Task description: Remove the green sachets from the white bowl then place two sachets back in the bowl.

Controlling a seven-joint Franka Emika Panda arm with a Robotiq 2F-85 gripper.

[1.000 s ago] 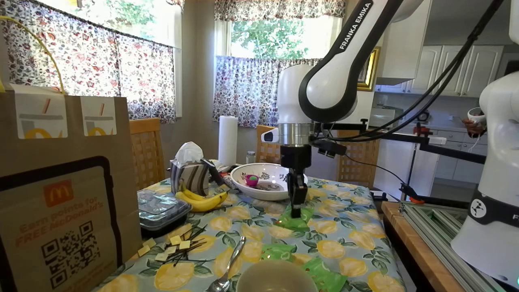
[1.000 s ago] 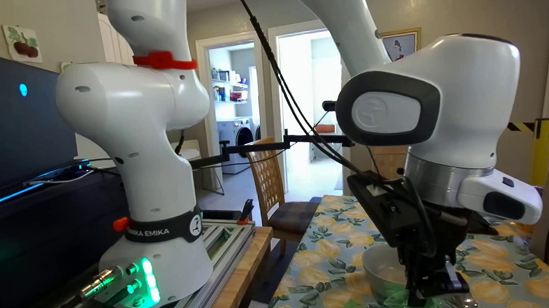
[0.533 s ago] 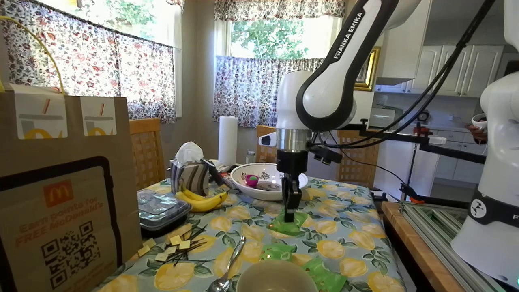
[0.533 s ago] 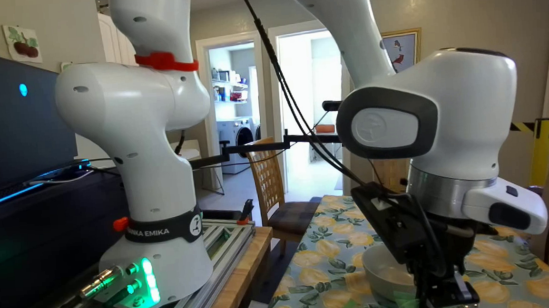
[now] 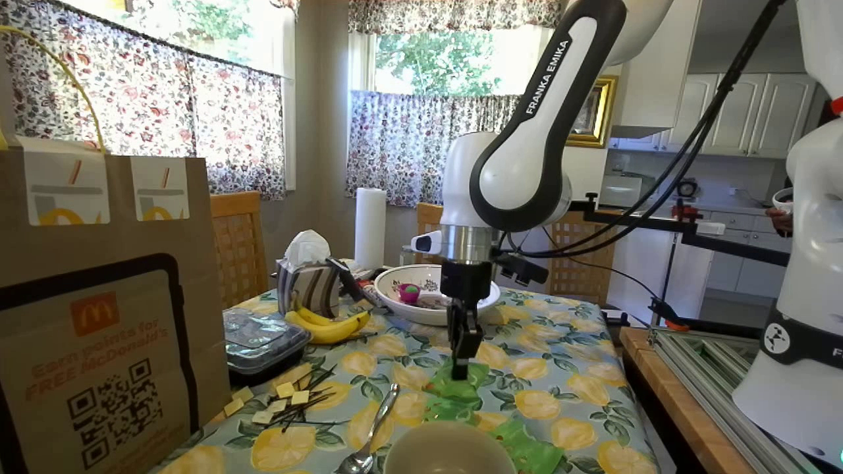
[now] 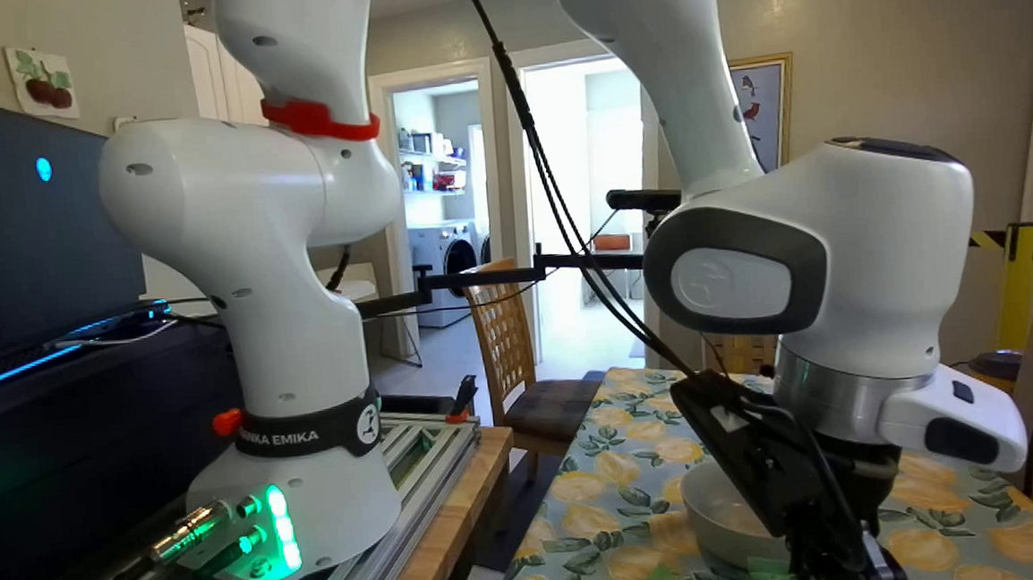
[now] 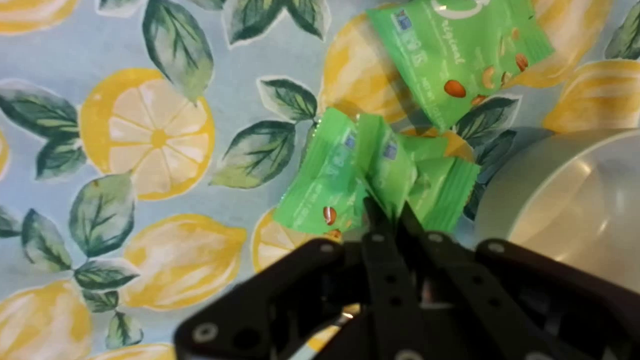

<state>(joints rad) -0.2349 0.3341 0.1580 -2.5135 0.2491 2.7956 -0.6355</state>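
Sachets [image 7: 465, 55], three green ones by my count, are all outside the white bowl [image 7: 505, 190]. One sachet [image 7: 317, 185] is pinched by the claw [image 7: 391, 210], its jaws drawn close together on a fold; whether it is quite off the counter [image 5: 579, 342] I can't tell. A second sachet [image 5: 450, 408] lies between it and the bowl, and a third sachet [image 5: 529, 447] rests just beside the bowl. What I can see of the bowl's inside has no sachet in it, so the taking-out looks nearly done, though part of the inside is hidden from me. Putting two back seems to be what's left after this: the gripped one is still being cleared out, about to be let go outside the bowl. Near the bowl lies some cutlery [image 5: 379, 421]; farther off, the bananas [image 5: 332, 329] and the wide patterned bowl [image 5: 428, 319] look to have no part in the job.
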